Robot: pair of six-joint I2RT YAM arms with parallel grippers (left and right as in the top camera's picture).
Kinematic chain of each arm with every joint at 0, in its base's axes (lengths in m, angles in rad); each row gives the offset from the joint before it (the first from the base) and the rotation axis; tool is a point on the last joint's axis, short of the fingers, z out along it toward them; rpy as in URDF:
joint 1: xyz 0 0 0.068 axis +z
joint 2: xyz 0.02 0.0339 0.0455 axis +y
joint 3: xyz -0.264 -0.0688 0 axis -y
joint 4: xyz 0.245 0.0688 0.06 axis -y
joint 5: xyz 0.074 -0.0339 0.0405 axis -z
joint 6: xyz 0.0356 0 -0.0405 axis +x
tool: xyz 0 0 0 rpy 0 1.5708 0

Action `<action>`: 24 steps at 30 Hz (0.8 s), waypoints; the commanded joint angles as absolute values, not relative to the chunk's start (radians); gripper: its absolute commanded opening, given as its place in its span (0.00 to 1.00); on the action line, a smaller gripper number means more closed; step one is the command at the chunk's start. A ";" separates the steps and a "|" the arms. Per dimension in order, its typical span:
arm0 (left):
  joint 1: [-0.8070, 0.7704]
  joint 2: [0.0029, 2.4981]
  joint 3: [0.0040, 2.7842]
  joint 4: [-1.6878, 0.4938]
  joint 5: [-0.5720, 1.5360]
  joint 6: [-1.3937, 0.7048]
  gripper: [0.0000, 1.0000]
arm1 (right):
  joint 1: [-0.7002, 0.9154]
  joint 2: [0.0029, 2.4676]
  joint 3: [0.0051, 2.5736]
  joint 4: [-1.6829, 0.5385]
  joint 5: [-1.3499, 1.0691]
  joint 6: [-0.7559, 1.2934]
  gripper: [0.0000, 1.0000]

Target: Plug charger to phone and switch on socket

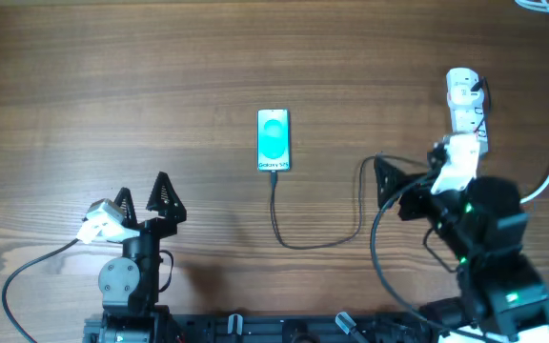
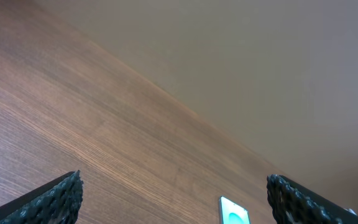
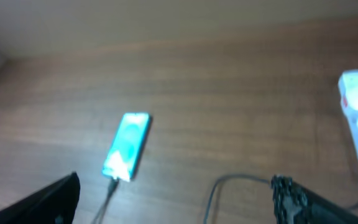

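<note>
Both pincers stand released, jaws spread wide with nothing between them. The left gripper (image 1: pixel 144 198) hovers over the near left part of the wooden table (image 1: pixel 112 76), well apart from everything. The right gripper (image 3: pixel 176 180) hovers high at the right, between the phone (image 1: pixel 274 138) and the socket (image 1: pixel 463 100). The phone lies flat mid-table, its teal screen lit (the "Galaxy" end faces the robot). The charger (image 1: pixel 303 245) meets that near short edge with its tip. Its thin black cable loops toward the robot, then climbs right and disappears under the right arm. The socket lies at the far right, partly covered by that arm; the state of its switches cannot be made out.
</note>
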State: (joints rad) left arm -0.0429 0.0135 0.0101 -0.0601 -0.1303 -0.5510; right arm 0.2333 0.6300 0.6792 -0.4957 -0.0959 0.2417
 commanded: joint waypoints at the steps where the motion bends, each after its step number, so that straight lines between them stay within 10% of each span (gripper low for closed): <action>1: -0.035 0.005 0.006 -0.060 -0.133 -0.528 1.00 | 0.238 0.496 0.471 -0.326 -0.077 0.303 1.00; 24: -0.035 0.005 0.006 -0.060 -0.133 -0.528 1.00 | 0.238 0.003 0.004 0.184 -0.040 0.370 1.00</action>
State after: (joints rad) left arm -0.0429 0.0139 0.0101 -0.0597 -0.1303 -0.5507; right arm 0.2333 0.0460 0.0345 0.1925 -0.0719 0.3550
